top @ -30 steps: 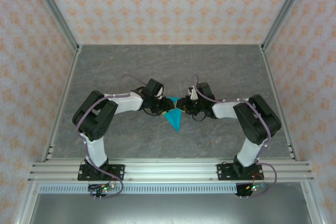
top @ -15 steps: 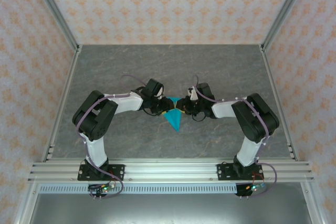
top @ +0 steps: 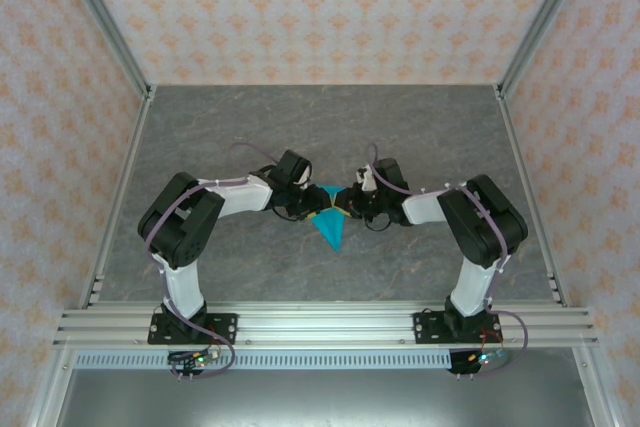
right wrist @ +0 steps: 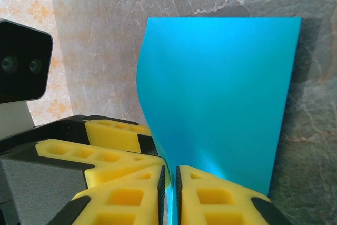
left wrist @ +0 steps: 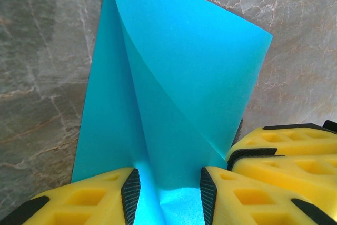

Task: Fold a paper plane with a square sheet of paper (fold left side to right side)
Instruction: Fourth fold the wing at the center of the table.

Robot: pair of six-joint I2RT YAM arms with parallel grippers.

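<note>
The cyan-blue square sheet of paper (top: pixel 332 230) lies at the table's centre, folded to a pointed kite-like outline with its tip toward the arms. Both grippers meet over its far end. My left gripper (left wrist: pixel 169 196) stands open, its black pads astride a raised fold of the paper (left wrist: pixel 174 77). My right gripper (right wrist: pixel 169 193) is closing on a thin lifted edge of the paper (right wrist: pixel 221 88), which curls up from the table. The right gripper's yellow fingers (left wrist: pixel 284 148) press close beside the left one. In the top view the left gripper (top: pixel 313 209) and right gripper (top: pixel 343 205) nearly touch.
The grey marbled table (top: pixel 220 127) is ringed by an aluminium frame (top: pixel 120 207) and patterned walls. The left wrist's camera housing (right wrist: pixel 21 61) and yellow fingers (right wrist: pixel 113 133) sit right next to my right gripper.
The right arm's elbow has shifted slightly left toward the centre and its jaws have narrowed on the paper's edge. The left arm and the paper have stayed in place.
</note>
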